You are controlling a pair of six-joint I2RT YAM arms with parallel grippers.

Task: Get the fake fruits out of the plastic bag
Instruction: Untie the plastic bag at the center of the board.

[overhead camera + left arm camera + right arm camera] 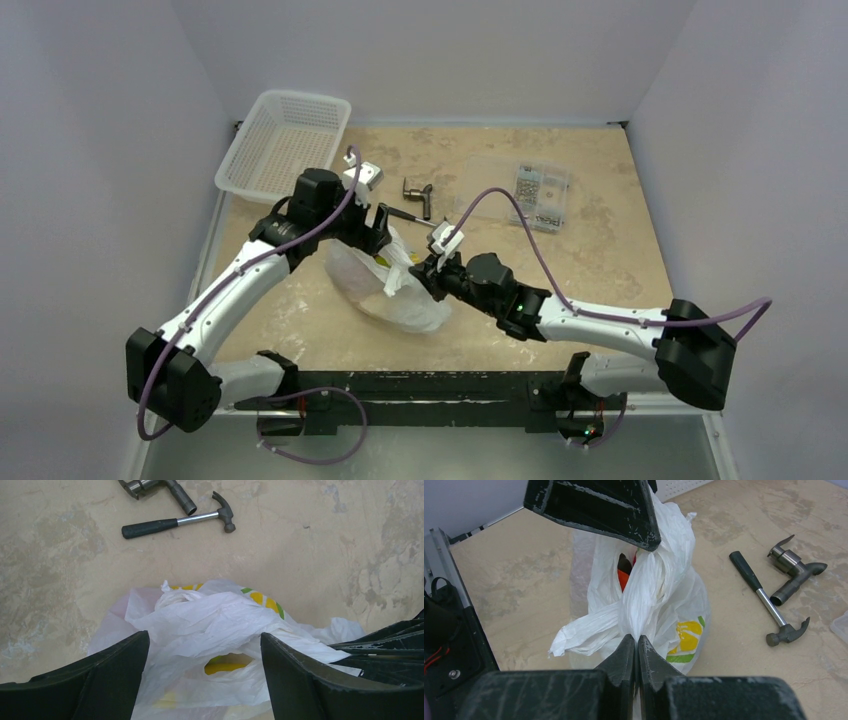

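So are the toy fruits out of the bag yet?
Not yet. Nothing is done: no fruit shows outside the plastic bag, and a red-orange fruit peeks from inside. In hand: the right end effector is shut on the bag's twisted top, and the left end effector hangs open over its mouth. Left: lifting out every fruit.

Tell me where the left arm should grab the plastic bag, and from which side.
Probably the bunched rim of the plastic bag beside its opening, from above. The right end effector pinches the twisted handle, and the open left end effector hangs right over that rim, so pulling apart should widen the mouth.
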